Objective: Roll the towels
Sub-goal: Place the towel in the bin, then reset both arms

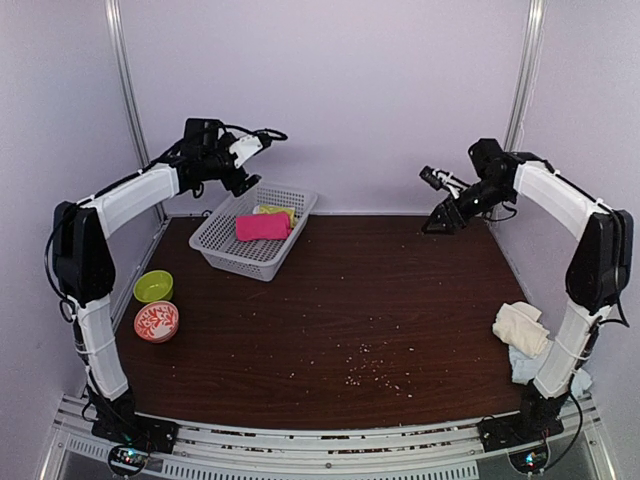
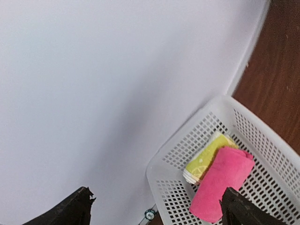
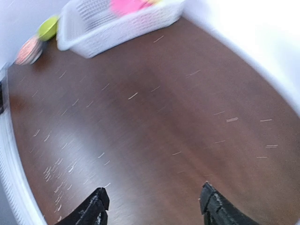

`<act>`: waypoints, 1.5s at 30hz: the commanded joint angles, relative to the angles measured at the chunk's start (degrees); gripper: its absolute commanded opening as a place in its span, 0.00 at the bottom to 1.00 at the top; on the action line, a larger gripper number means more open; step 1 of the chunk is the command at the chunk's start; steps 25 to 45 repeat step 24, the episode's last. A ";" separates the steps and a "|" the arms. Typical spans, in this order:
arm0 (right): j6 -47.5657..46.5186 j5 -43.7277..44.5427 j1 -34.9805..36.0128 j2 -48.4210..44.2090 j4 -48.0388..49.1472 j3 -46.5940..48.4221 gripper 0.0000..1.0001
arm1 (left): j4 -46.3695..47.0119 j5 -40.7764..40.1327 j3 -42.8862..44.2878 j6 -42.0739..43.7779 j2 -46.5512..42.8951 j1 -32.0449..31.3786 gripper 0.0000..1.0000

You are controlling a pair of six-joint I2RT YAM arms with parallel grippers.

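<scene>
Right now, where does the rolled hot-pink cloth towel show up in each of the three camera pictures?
Top external: the hot-pink cloth towel lies upper left of centre, inside the white plastic mesh basket.
Left wrist: lower right, in the basket, touching a lime-yellow towel.
Right wrist: a blurred pink patch at the top edge.
Shared landmark: the basket.

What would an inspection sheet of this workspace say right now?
Surface: dark wooden table, pale crumbs scattered near the front.
Job's things: pink towel and lime-yellow towel rolled in the white basket; cream towel and pale-blue towel unrolled at the table's right edge.
Clutter: green bowl and red patterned bowl at the left edge.
Grippers: left gripper open above the basket; right gripper open above bare table; both empty.
Cables: black cables along both arms, clear of the towels.
Surroundings: pale walls, metal posts.
</scene>
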 commanded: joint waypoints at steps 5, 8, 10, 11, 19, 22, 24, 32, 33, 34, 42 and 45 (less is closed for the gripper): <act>29.39 34.21 -2.63 -19.04 34.66 -6.23 1.00 | 0.17 -8.96 1.44 -27.80 -12.00 -1.47 0.98; 35.01 39.21 -2.69 -23.35 40.60 -10.53 1.00 | -0.72 -8.36 -2.46 -34.11 -17.76 -1.53 0.98; 35.96 39.88 -2.69 -25.70 41.51 -12.84 1.00 | -2.24 -8.02 -5.01 -37.89 -20.87 -1.52 0.98; 36.28 40.36 -2.69 -27.06 42.33 -14.40 1.00 | -3.19 -8.56 -6.36 -39.34 -22.52 -1.53 0.98; 37.59 39.82 -2.66 -38.97 54.68 -32.31 1.00 | 4.64 -13.29 -23.96 -44.11 -33.82 -1.52 0.98; 38.44 36.25 -2.71 -37.83 53.49 -32.50 1.00 | 7.09 -16.08 -27.76 -45.14 -36.08 -1.53 0.98; 39.07 34.79 -2.69 -37.65 53.53 -32.48 1.00 | 6.81 -17.11 -28.49 -43.86 -36.29 -1.53 0.98; 39.07 34.79 -2.69 -37.65 53.53 -32.48 1.00 | 6.81 -17.11 -28.49 -43.86 -36.29 -1.53 0.98; 39.07 34.79 -2.69 -37.65 53.53 -32.48 1.00 | 6.81 -17.11 -28.49 -43.86 -36.29 -1.53 0.98; 39.07 34.79 -2.69 -37.65 53.53 -32.48 1.00 | 6.81 -17.11 -28.49 -43.86 -36.29 -1.53 0.98; 39.07 34.79 -2.69 -37.65 53.53 -32.48 1.00 | 6.81 -17.11 -28.49 -43.86 -36.29 -1.53 0.98; 39.07 34.79 -2.69 -37.65 53.53 -32.48 1.00 | 6.81 -17.11 -28.49 -43.86 -36.29 -1.53 0.98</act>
